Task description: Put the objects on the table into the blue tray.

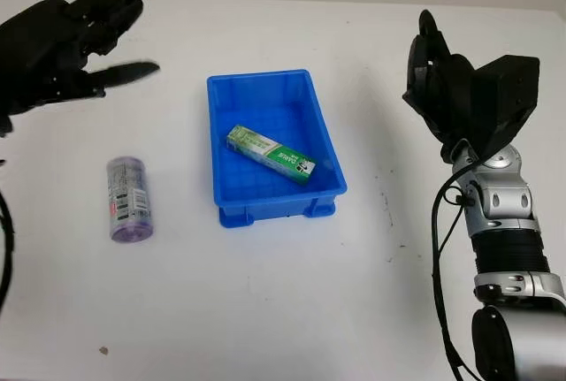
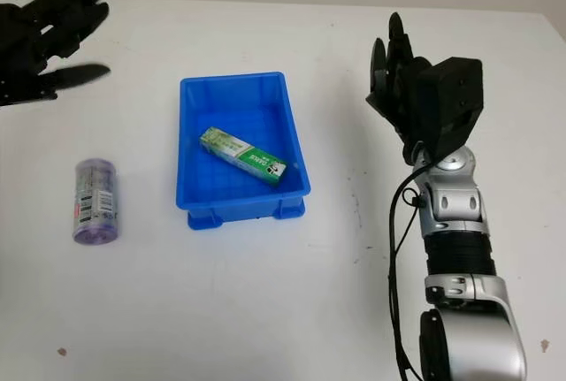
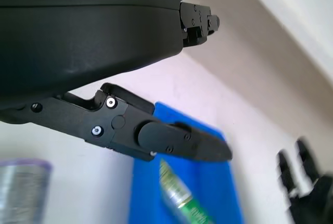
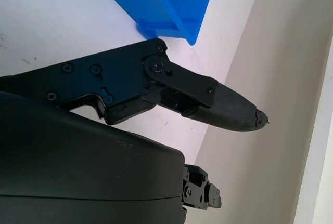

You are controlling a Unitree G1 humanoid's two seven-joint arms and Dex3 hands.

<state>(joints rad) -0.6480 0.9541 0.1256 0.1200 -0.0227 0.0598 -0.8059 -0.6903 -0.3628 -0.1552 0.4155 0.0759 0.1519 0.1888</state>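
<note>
A: We have a white table [image 1: 265, 310] before us. At far left our left hand [image 1: 62, 41] hangs released, holding nothing, above and beyond the purple-capped cylindrical can [image 1: 129, 198] lying on its side.

B: The blue tray [image 1: 215, 147] sits mid-table, the green toothpaste box [image 1: 270, 155] already inside. We should bring the left hand down across the can's middle, so it can't roll. Our right hand [image 1: 439, 76], also released, waits right of the tray.
</note>
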